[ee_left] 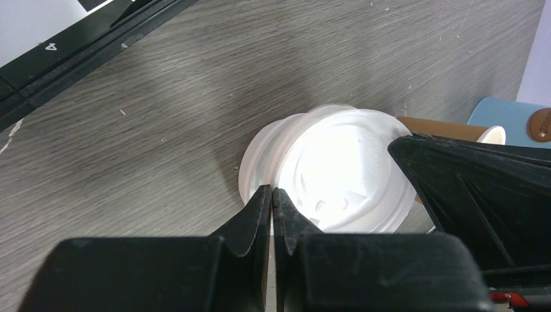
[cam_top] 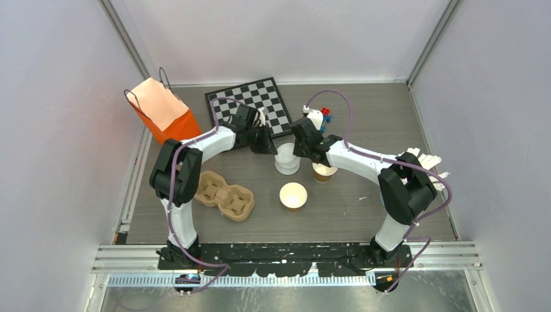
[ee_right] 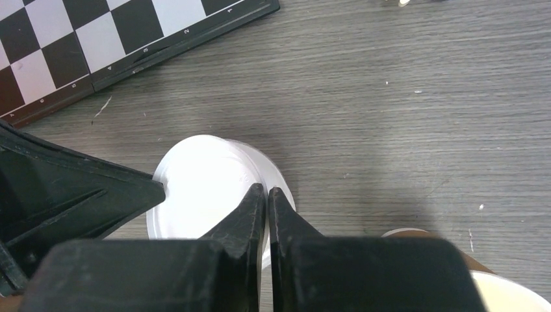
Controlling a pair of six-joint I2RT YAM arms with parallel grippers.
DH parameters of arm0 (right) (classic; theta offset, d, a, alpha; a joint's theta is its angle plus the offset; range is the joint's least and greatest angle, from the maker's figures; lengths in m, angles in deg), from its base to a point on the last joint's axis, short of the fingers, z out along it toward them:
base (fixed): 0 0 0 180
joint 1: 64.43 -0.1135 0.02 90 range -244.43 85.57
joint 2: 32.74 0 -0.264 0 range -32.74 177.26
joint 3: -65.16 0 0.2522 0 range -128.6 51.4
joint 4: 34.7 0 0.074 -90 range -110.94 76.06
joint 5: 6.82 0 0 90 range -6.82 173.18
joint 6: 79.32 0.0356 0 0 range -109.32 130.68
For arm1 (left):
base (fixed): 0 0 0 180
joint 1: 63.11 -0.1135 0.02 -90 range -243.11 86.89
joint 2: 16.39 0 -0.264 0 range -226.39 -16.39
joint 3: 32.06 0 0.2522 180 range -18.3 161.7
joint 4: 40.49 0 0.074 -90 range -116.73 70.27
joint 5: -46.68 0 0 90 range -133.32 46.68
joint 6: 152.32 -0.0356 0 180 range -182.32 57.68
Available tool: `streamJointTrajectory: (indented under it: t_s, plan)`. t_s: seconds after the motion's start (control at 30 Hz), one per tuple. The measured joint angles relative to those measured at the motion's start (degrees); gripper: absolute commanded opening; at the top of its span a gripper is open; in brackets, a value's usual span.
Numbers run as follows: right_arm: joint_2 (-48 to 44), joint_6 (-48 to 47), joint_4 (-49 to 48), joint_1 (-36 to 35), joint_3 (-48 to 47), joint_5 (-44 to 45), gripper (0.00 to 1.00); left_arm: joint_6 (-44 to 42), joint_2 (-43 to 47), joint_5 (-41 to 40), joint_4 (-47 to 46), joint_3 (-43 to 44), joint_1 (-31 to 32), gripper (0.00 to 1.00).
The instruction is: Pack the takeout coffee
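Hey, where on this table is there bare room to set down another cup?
Bare wood lies along the near edge, between the open cup and the arm bases, and far right, past the blue-and-red toy. The middle is crowded: left gripper and right gripper meet at the white lids, a second cup beside them.

Chessboard [cam_top: 250, 104] sits at back centre of grey table [cam_top: 364, 110]. Orange paper bag [cam_top: 166, 110], black handles, just left of chessboard. Tan pulp cup tray [cam_top: 224, 195] nearer than chessboard, to its left, well apart. Small white-blue-red object [cam_top: 321, 117] just right of chessboard.
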Motion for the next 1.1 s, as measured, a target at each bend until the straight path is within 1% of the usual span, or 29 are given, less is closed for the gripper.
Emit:
streamJointTrajectory:
  t_s: [0.1,0.17,0.2,0.27,0.37,0.53,0.6,0.67,0.73,0.77,0.87,0.93,1.0,1.1]
  plan:
    - [0.0,-0.2,0.0,0.0,0.0,0.0,0.01,0.0,0.0,0.1,-0.3,-0.2,0.0,0.29]
    - [0.0,-0.2,0.0,0.0,0.0,0.0,0.0,-0.1,0.0,0.1,-0.3,-0.3,0.0,0.37]
    - [0.0,-0.2,0.0,0.0,0.0,0.0,0.0,-0.1,0.1,0.1,-0.3,-0.4,0.0,0.39]
    - [-0.3,-0.3,0.1,0.0,0.0,0.0,0.0,-0.4,0.6,0.1,0.3,-0.6,0.0,0.41]
    - [-2.1,-0.4,1.2,0.0,0.0,0.0,0.0,-1.4,3.0,-0.4,2.3,-0.6,0.0,0.43]
    - [-7.3,-0.5,2.8,0.0,0.0,-0.6,0.0,-4.9,12.3,-3.9,6.2,-0.5,1.1,0.41]
    - [-9.6,-0.5,3.3,0.0,0.3,-1.4,0.0,-7.5,16.1,-4.8,7.5,-0.4,2.2,0.41]
    - [-12.1,-0.5,4.0,0.0,0.9,-2.8,0.0,-12.8,19.7,-5.8,8.5,-0.4,4.6,0.42]
    - [-14.2,-0.4,4.7,0.0,1.5,-4.6,0.0,-19.9,22.8,-7.8,9.0,-1.0,8.9,0.43]
    - [-15.2,-0.3,5.1,0.0,1.8,-5.4,0.0,-24.4,24.6,-8.9,8.9,-1.8,12.0,0.44]
    - [-18.2,0.3,5.9,0.0,3.2,-8.1,0.0,-39.7,31.1,-12.4,8.3,-7.1,23.8,0.47]
    - [-20.3,1.0,6.8,0.0,4.3,-9.8,0.0,-47.3,33.9,-13.7,8.3,-10.4,29.7,0.47]
    - [-22.0,1.7,7.6,0.0,5.1,-11.4,0.0,-52.7,35.2,-14.9,8.5,-12.4,32.0,0.48]
    - [-24.5,3.0,8.4,0.0,6.2,-14.0,0.0,-58.1,35.3,-17.4,7.7,-13.8,32.2,0.51]
